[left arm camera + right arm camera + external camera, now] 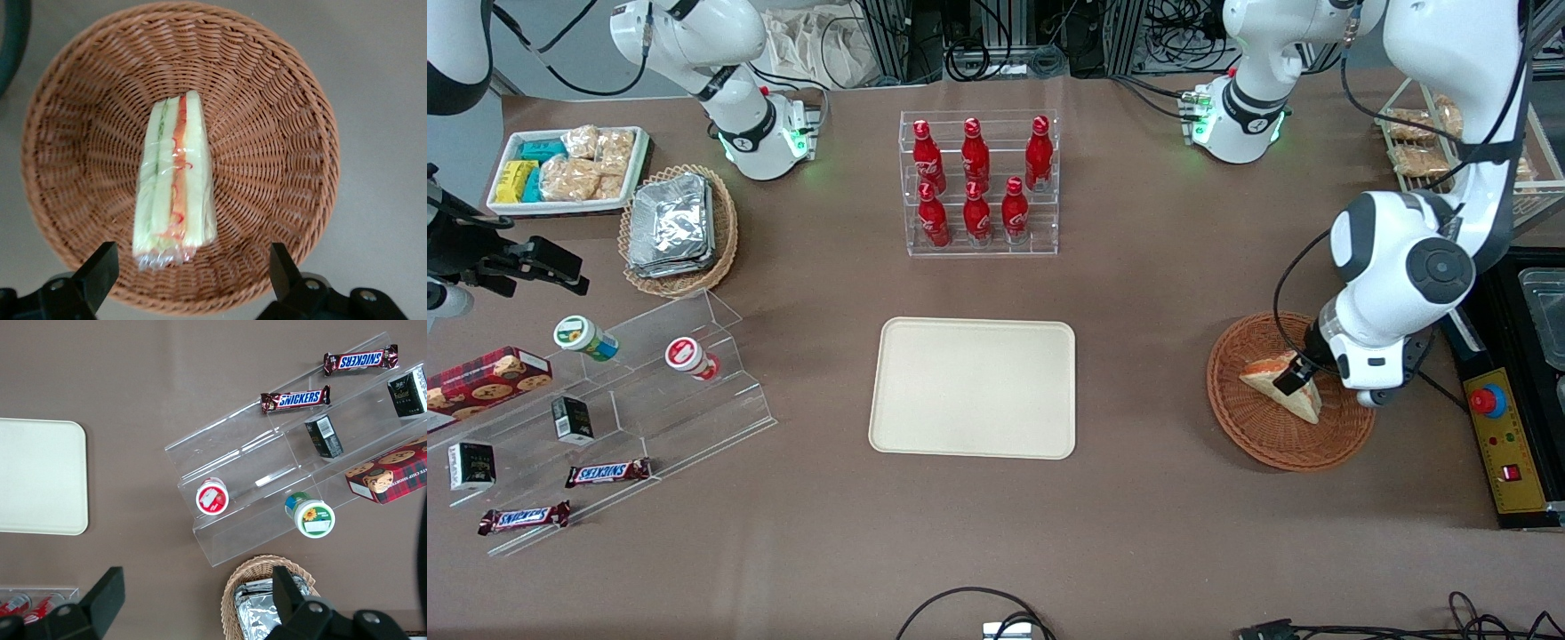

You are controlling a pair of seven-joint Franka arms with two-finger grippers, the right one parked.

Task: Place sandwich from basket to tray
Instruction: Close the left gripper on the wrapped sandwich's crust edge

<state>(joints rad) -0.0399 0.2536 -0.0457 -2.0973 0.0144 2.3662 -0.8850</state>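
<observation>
The clear-wrapped sandwich (1280, 382) lies in the round reddish-brown wicker basket (1249, 436) toward the working arm's end of the table. In the left wrist view the sandwich (175, 180) shows its green and orange-red filling and lies in the middle of the basket (280, 153). My left gripper (1296, 380) hangs well above the sandwich and the basket. In the left wrist view the gripper (190, 267) is open, its fingers (100, 267) wide apart and holding nothing. The cream-beige tray (974, 388) lies bare at the table's middle.
A clear rack of red bottles (978, 182) stands farther from the front camera than the tray. A tan oval basket of foil packets (676, 227), a white snack tray (569, 169) and a clear stepped stand with snacks (605, 418) lie toward the parked arm's end. A control box (1507, 444) sits beside the basket.
</observation>
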